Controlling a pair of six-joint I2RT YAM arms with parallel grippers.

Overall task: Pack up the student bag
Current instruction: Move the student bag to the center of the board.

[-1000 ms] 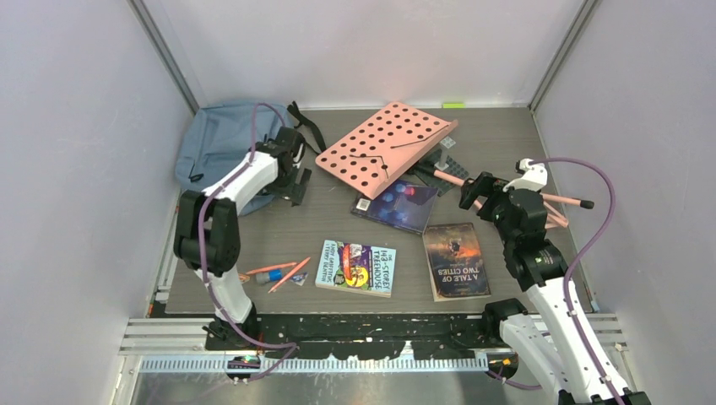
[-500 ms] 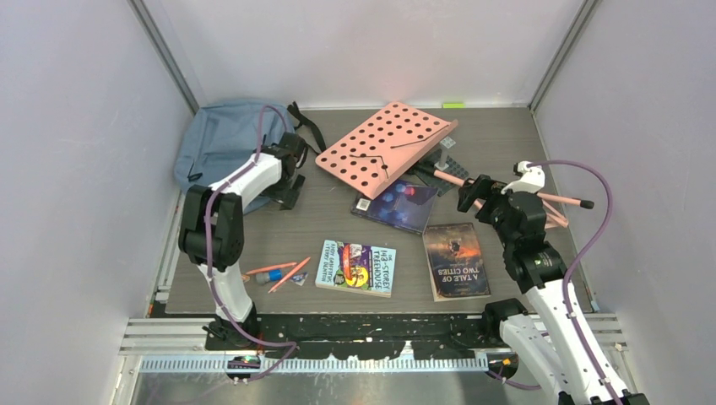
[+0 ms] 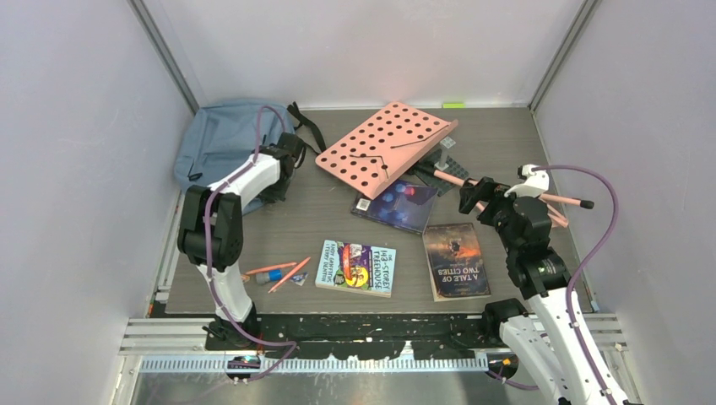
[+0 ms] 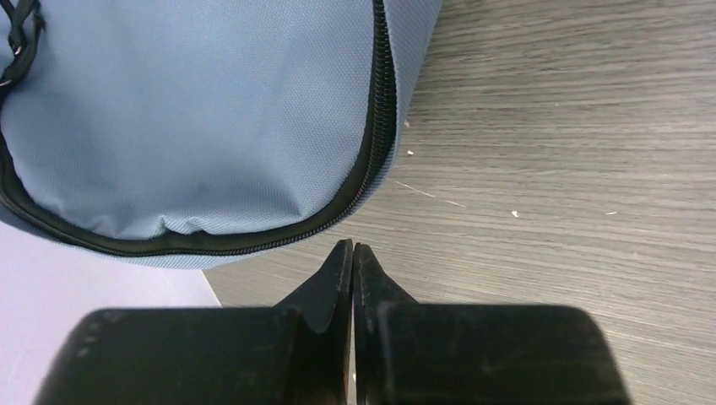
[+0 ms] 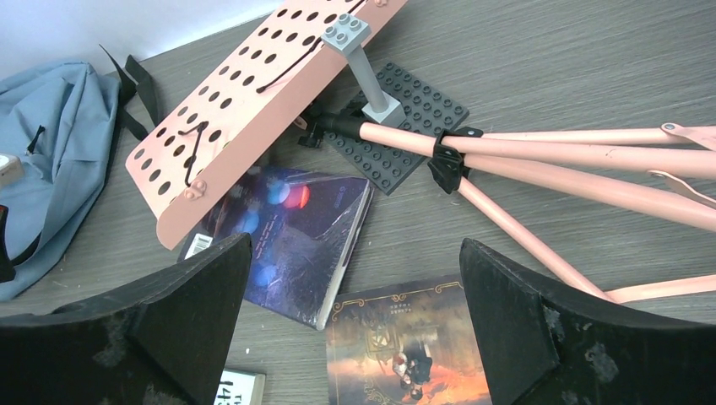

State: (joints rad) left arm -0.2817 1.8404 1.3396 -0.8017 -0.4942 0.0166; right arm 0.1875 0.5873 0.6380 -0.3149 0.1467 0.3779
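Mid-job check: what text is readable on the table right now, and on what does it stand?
"A TALE OF TWO CITIES": brown book.
"-STOREY TREEHOUSE": teal book; the number before it is too blurred to read; the author lines say "ANDY GRIFFITHS" and "TERRY DENTON".
Dark blue book: the print on its white label is too small to read.

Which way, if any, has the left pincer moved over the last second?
Yes. The left pincer has slid left in the top view, away from the pink perforated board and toward the soft dusty-blue fabric backpack, and has shut.
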